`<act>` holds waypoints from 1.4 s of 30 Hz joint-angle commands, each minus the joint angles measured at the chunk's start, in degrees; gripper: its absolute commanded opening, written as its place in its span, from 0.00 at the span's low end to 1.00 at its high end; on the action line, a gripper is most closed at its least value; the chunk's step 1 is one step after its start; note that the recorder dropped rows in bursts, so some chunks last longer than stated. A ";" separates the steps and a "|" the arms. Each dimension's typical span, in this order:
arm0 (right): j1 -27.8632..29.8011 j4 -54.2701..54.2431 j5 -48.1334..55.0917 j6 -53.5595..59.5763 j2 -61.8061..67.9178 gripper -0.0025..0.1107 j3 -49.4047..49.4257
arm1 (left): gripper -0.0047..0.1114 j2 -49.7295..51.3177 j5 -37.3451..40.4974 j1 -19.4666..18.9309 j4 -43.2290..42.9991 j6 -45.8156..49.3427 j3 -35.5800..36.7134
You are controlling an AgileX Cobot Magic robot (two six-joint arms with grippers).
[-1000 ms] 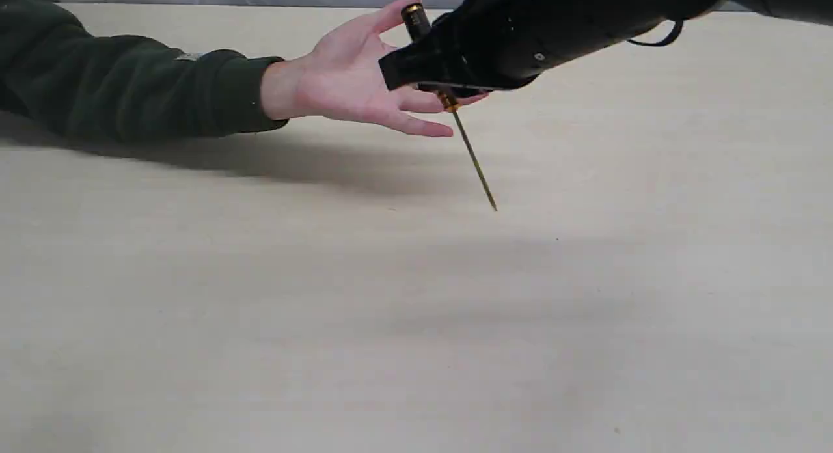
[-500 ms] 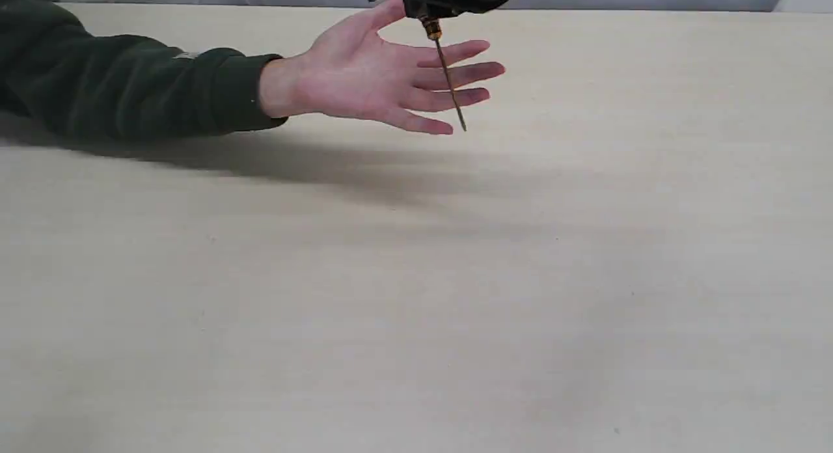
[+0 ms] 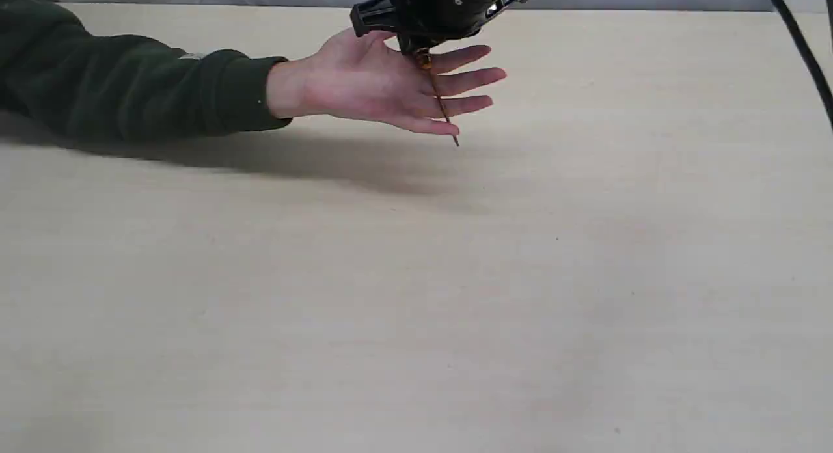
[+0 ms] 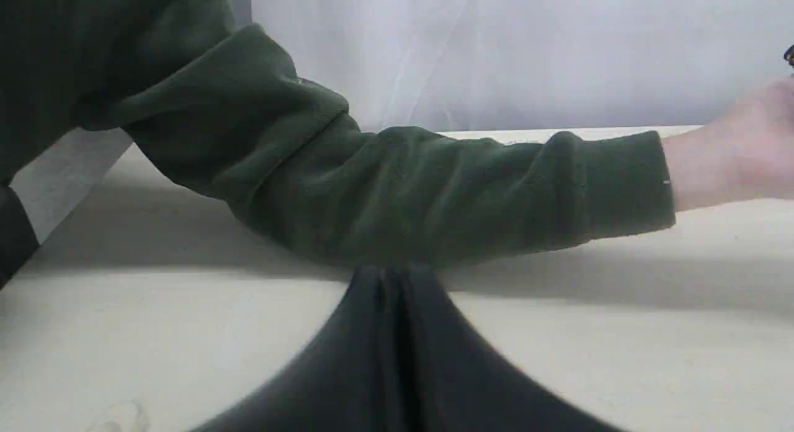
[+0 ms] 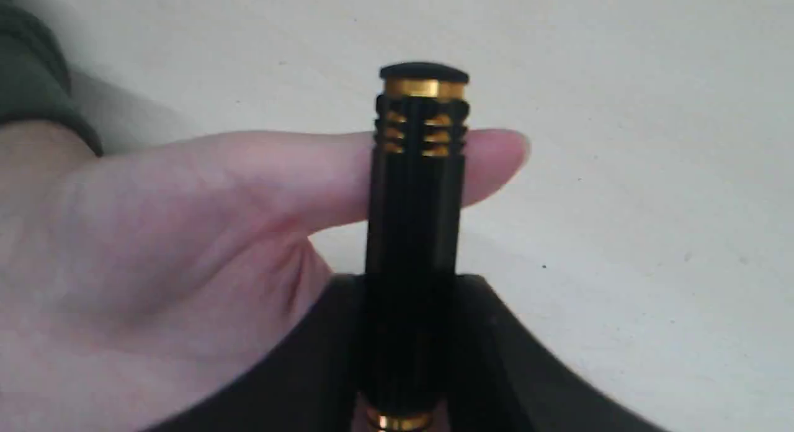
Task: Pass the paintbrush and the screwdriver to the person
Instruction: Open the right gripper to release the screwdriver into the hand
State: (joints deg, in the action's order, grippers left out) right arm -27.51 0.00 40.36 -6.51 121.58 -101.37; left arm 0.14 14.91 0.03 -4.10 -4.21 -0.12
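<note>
Pale tabletop (image 3: 416, 310), right hand (image 5: 409, 283) clamped on screwdriver (image 5: 417, 190) over open palm of the person (image 3: 364, 82), left hand (image 4: 394, 277) closed, empty.

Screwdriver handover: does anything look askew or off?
Nothing damaged. The screwdriver hangs tilted in the right gripper, its thin shaft crossing in front of the open hand, tip pointing down toward the table.
</note>
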 commanded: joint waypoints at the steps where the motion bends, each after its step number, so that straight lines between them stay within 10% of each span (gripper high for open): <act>1: 0.35 0.68 0.54 -0.36 -0.31 0.07 -0.53 | 0.04 -0.14 -0.62 0.37 0.02 -0.12 0.12; 13: 0.35 0.68 3.16 -0.36 -5.18 0.50 -0.53 | 0.04 -0.14 -0.62 0.37 0.13 -0.12 0.12; 20: 0.35 1.47 7.22 -0.26 -10.01 0.48 0.40 | 0.04 -0.14 -0.51 0.37 0.28 -0.12 0.12; 33: 0.24 1.78 2.62 -0.26 -27.55 0.07 18.88 | 0.04 -0.14 -0.51 0.37 0.28 -0.12 0.12; 42: 0.02 0.00 -10.40 -2.14 -49.62 0.06 41.01 | 0.04 -0.14 -0.51 0.37 0.28 -0.12 0.12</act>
State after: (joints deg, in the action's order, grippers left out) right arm -27.51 0.00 32.69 -7.98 75.95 -63.93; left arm 0.14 14.91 0.03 -4.10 -4.21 -0.12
